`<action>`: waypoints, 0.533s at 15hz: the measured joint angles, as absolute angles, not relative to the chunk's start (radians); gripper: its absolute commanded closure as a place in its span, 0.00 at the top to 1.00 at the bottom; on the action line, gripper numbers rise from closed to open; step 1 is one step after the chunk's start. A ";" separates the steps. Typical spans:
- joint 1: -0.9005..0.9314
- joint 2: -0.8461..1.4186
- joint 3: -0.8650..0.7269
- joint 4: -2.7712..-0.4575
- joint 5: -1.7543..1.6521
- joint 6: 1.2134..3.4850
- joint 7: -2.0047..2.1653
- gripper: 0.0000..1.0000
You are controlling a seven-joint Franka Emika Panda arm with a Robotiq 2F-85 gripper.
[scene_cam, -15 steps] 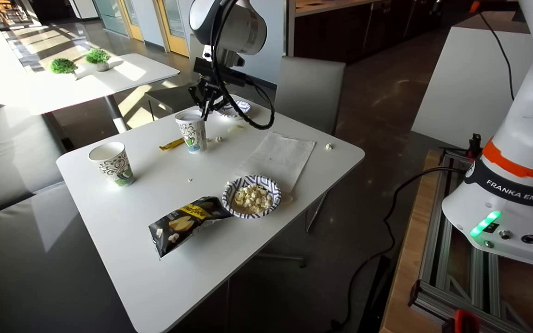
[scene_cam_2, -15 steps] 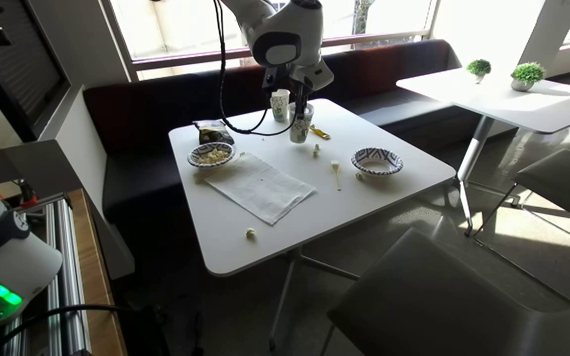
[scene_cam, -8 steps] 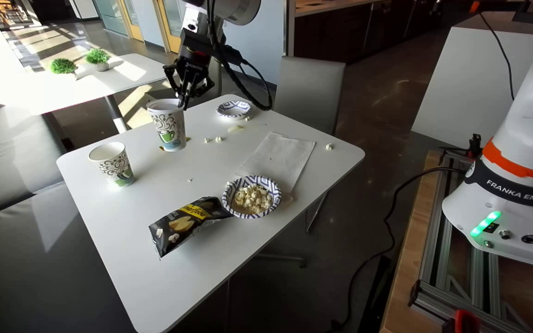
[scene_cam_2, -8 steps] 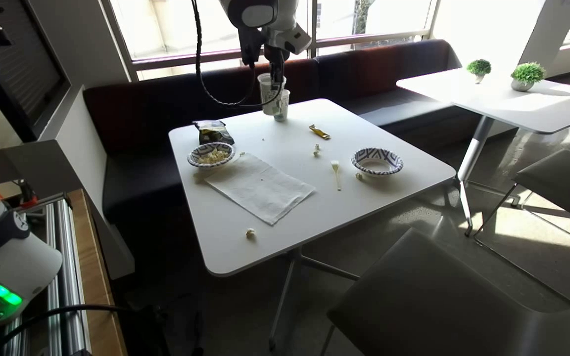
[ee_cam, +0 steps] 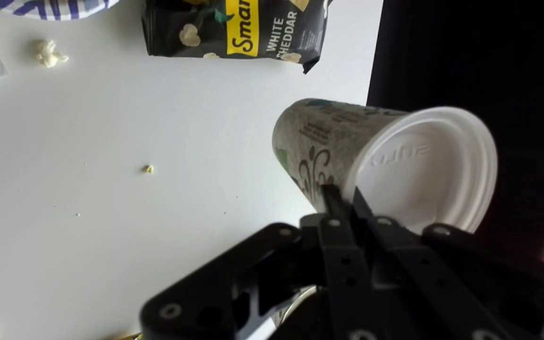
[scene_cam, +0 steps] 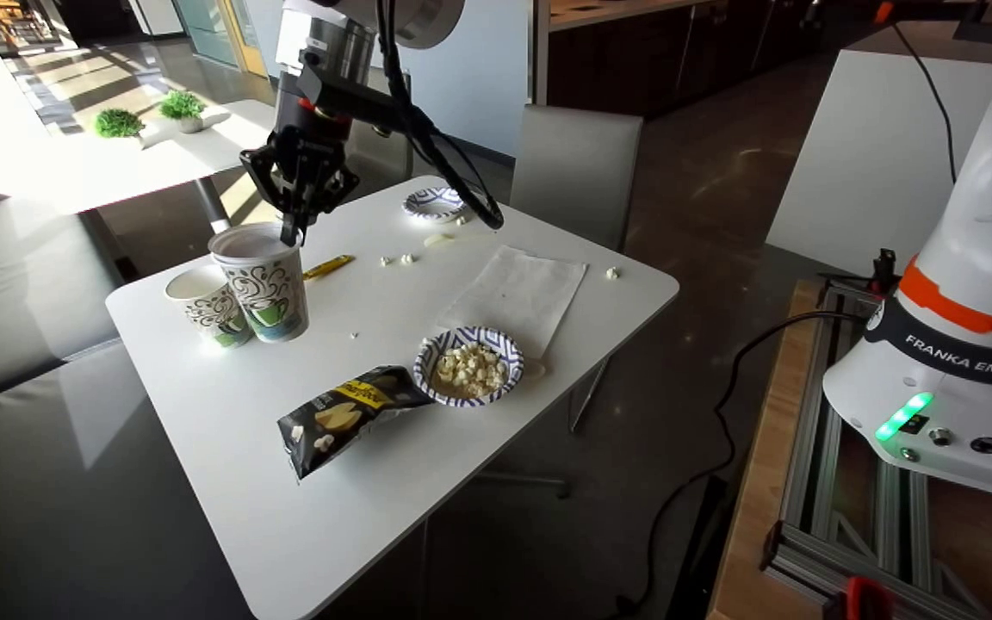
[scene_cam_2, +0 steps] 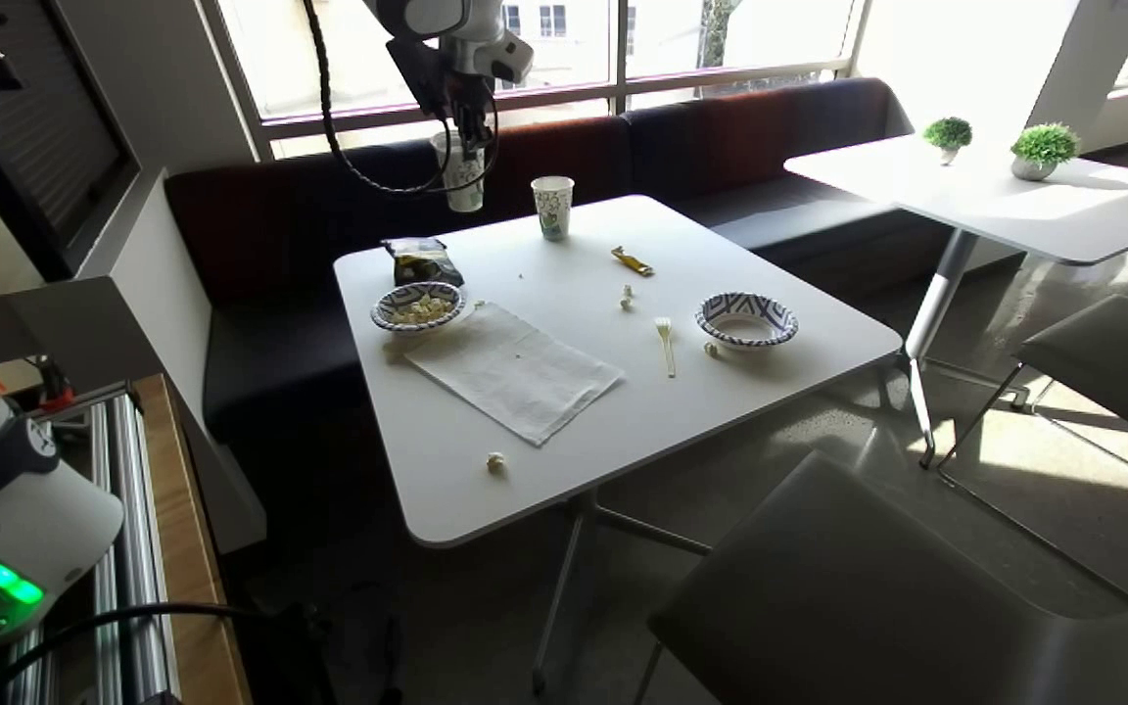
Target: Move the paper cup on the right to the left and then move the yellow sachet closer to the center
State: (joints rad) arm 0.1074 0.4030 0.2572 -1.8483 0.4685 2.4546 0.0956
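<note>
Claw [ee_cam: 344, 196]: closed on cup [scene_cam: 263, 288] | aloft below claw, near upright | in an exterior view, left of standing cup [scene_cam_2: 553, 208]

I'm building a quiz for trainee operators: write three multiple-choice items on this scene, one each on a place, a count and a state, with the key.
1. Where on the table does the yellow sachet lie?
A. On the napkin
B. Inside a bowl
C. Directly on the white top

2. How many patterned bowls are there?
A. One
B. Two
C. Four

3. How is the paper cup nearest the pincer?
A. Held off the table
B. Standing on the table
C. Lying on its side

1: C; both exterior views show it resting there.
2: B; one holds popcorn, the other sits near a pale fork.
3: A; the wrist view shows its rim pinched, and in an exterior view its base shows above the table's far edge.
</note>
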 measured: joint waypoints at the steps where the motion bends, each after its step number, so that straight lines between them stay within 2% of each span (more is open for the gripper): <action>1: 0.125 0.408 0.257 -1.855 0.463 2.480 0.096 0.01; 8: 0.188 0.505 0.221 -1.865 0.352 2.652 0.106 0.01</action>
State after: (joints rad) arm 0.1879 0.5047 0.2213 -1.8645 0.3517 2.6518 0.1062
